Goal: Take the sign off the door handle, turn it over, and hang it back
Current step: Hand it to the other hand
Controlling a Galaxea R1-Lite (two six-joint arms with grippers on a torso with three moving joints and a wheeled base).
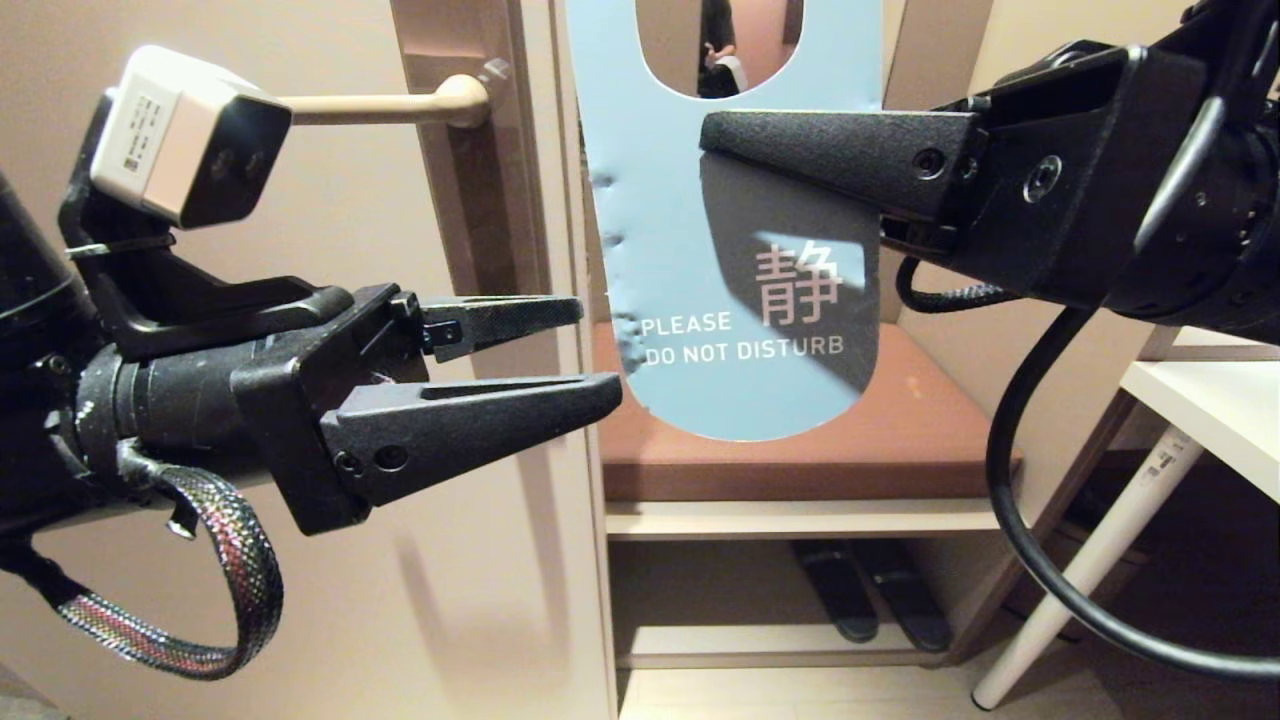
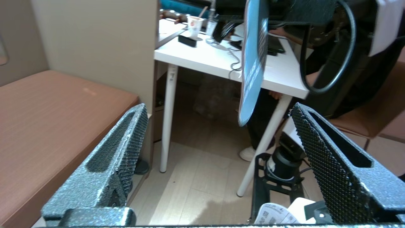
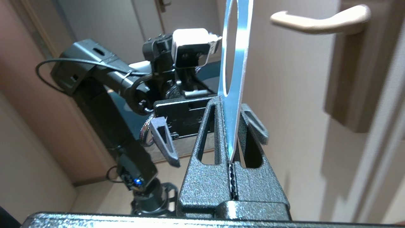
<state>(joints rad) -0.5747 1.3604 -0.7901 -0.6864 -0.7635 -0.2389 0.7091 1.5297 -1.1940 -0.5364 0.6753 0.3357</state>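
Head view: right hand [image 1: 720,140] reaches in level, pinching the sign [image 1: 660,250]; left hand [image 1: 590,350] level, spread wide.

The sign [image 1: 690,300] is an oblong, round-ended card hanger with an oval hole near its top. It hangs upright in the air, off the door handle [image 1: 385,106], with its blue-grey face toward the head camera. That face carries a pale character and the white text "PLEASE DO NOT DISTURB" near the lower end. Small scuff marks run along its left edge. The right gripper [image 1: 715,135] pinches it at the right edge, just below the hole.

The door handle is a slim cream-beige horizontal lever with a rounded elbow, mounted on a tall brown backplate. It is bare, left of the sign.
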